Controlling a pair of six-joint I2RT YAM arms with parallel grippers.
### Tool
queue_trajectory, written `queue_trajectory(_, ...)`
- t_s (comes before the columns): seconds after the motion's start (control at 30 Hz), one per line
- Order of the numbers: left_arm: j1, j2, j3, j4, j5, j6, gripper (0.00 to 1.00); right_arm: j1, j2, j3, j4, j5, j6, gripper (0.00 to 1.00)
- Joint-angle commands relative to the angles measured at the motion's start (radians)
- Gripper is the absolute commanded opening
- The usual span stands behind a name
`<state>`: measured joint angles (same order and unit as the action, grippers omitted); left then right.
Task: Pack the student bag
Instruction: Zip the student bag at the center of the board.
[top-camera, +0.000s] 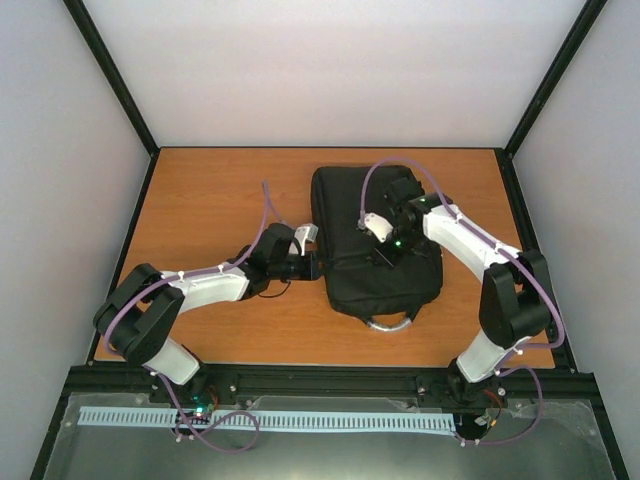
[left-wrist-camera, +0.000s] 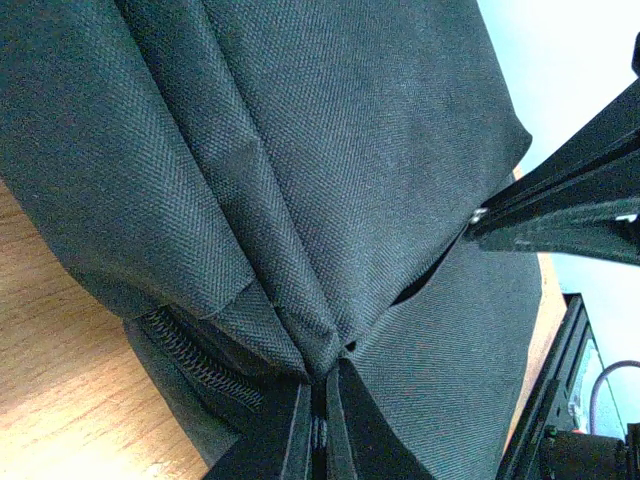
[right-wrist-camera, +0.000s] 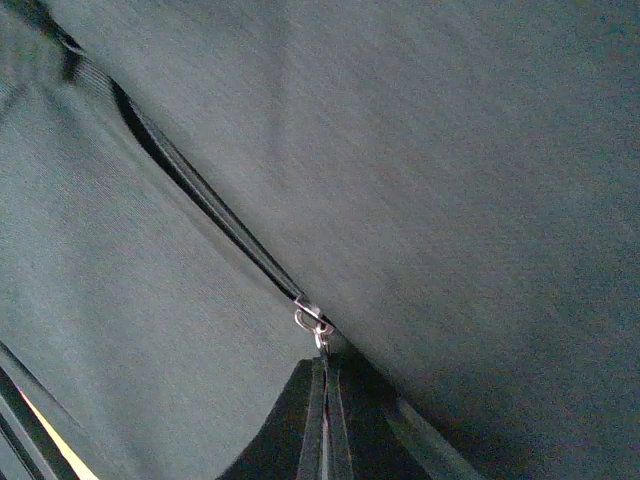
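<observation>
Left fingers (left-wrist-camera: 292, 435) are pressed together on a fold of black fabric at the left edge of the student bag (top-camera: 345, 200), just above a run of zip teeth (left-wrist-camera: 195, 355). Right fingers (right-wrist-camera: 298, 420) are pressed together too, on top of the bag, and seem to pinch the zip pull (right-wrist-camera: 315, 325) where its small metal ring meets the zip line (right-wrist-camera: 200, 205). The bag lies flat on the desk (top-camera: 220, 190), right of centre, with its grey loop handle (top-camera: 390, 322) at the near end.

The step in hand looks like opening a zipped pocket, with one arm anchoring the cloth while the other runs the slider. To do it well, the left grip should hold the fabric taut and low, pulling gently away from the slider so the cloth ahead of it does not bunch. The right arm should draw the pull straight along the zip line rather than up or sideways, since the tab is small and could slip from the pinch. A slow, even pull suits it. If the whole bag slides across the desk, the anchor is too weak. Whether the pocket has opened at all cannot be told from here.
</observation>
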<state>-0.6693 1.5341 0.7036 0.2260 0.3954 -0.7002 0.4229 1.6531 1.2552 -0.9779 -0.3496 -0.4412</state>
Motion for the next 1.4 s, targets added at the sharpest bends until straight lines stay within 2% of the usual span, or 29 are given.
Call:
queue_trajectory(0.0, 0.010, -0.014, -0.006, -0.020, -0.050, 0.051, 0.01, -0.079, -0.037, -0.022, -0.138, 0.096, -0.049, 0.03)
queue_trajectory(0.7, 0.030, 0.007, -0.015, -0.032, -0.066, 0.056, 0.01, -0.452, -0.003, -0.086, -0.136, 0.139, -0.235, 0.03)
queue_trajectory(1.07, 0.036, 0.021, 0.036, -0.103, -0.080, 0.073, 0.01, -0.478, -0.007, -0.108, -0.110, 0.050, -0.230, 0.03)
queue_trajectory(1.37, 0.039, 0.011, 0.062, -0.163, -0.142, 0.094, 0.01, -0.527, 0.013, -0.130, -0.102, 0.052, -0.232, 0.03)
